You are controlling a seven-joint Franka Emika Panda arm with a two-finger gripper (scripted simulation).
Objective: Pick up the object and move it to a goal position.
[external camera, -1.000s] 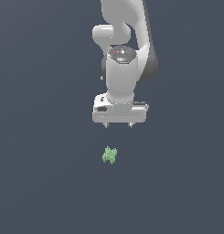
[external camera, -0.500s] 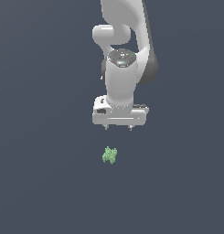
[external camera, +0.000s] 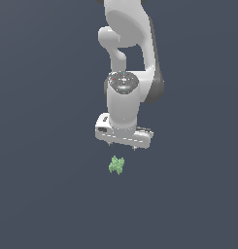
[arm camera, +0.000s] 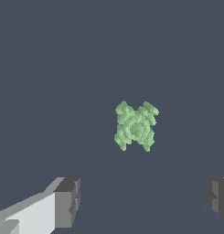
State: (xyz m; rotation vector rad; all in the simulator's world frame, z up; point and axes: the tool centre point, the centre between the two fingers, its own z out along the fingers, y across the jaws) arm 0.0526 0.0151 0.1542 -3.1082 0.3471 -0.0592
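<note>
The object [external camera: 116, 165] is a tiny pale green knobbly blob lying on the dark grey floor. In the exterior view my white gripper [external camera: 122, 145] hangs just above and slightly behind it, not touching it. The wrist view shows the object [arm camera: 135, 126] ahead of my gripper [arm camera: 143, 199], whose two dark fingertips [arm camera: 67, 201] stand wide apart with nothing between them. The gripper is open.
Only the flat dark grey floor [external camera: 47, 194] surrounds the object, and the white arm [external camera: 127, 58] rises above the gripper.
The arm has come lower and turned a little, bringing the gripper closer above the object. The object has not moved.
</note>
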